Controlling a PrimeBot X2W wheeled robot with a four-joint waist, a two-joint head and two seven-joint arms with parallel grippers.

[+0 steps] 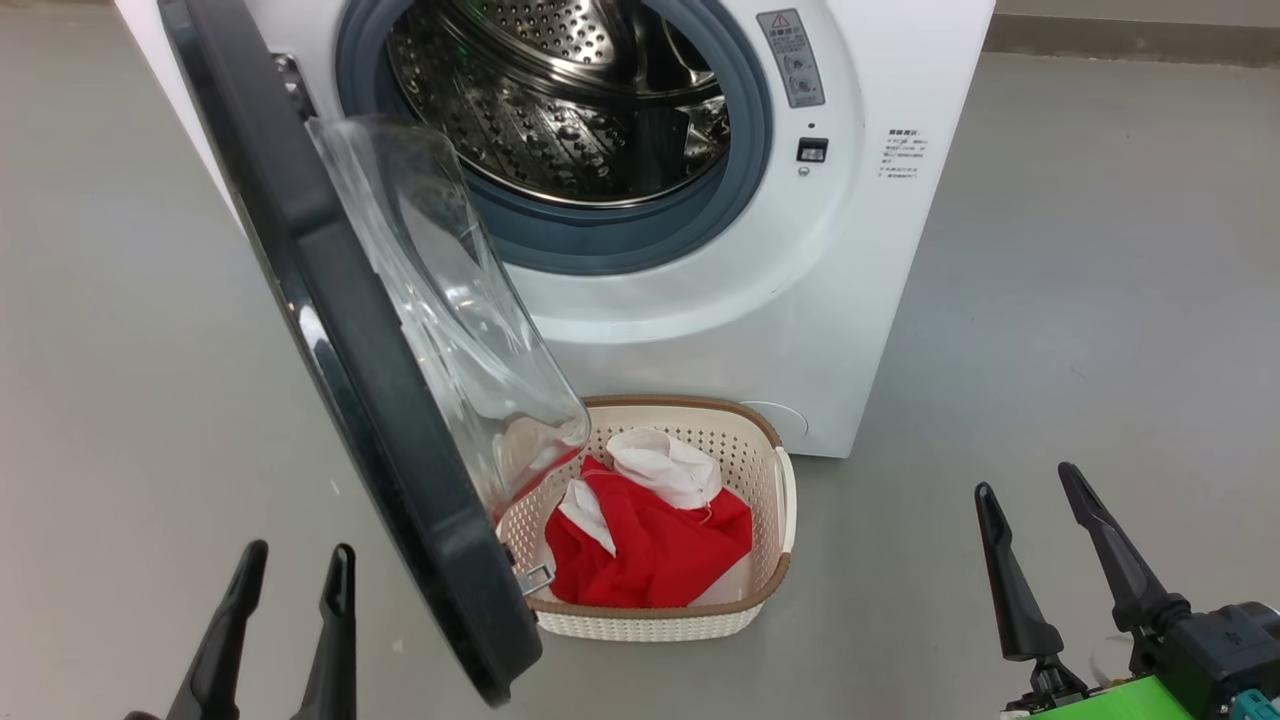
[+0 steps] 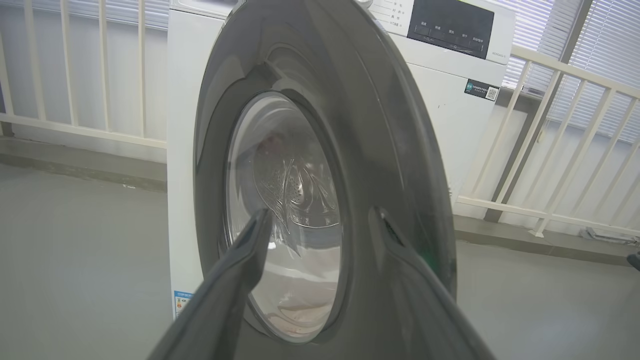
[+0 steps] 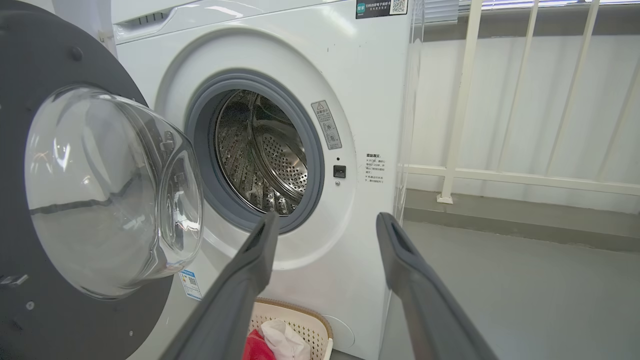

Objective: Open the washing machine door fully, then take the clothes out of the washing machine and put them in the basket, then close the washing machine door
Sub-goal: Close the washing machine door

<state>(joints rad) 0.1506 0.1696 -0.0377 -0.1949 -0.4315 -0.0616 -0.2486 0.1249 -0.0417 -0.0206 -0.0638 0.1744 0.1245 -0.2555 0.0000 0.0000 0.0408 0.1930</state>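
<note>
- The big white boxy front-loading washing machine [image 1: 800,330] stands on a grey floor [image 1: 1100,350]. Its large round door [image 1: 380,400], with a glossy black rim and a bulging clear glass bowl, is swung wide out toward the camera.
- The perforated steel drum [image 1: 560,110] looks empty as far as the head and right wrist views reach into it; its lowest front part is hidden behind the grey rubber ring.
- The bright red soft garments with a smaller white cloth piece [image 1: 650,550] lie heaped inside the small cream-white perforated plastic basket [image 1: 770,585] with the brown woven-look rim.
- That basket sits on the floor just in front of the machine, below the drum opening. In the head view the door's glass bowl overlaps its left end.
- The left gripper [image 1: 299,550] hangs low, its two dark fingers apart and holding nothing. Its wrist camera looks at the door's outer face close ahead.
- The right gripper [image 1: 1027,480] is also spread and empty, well to the right of the basket.
- Judged from this, opening and unloading are done. Only closing the door is left, and the left arm seems best placed to push it.
</note>
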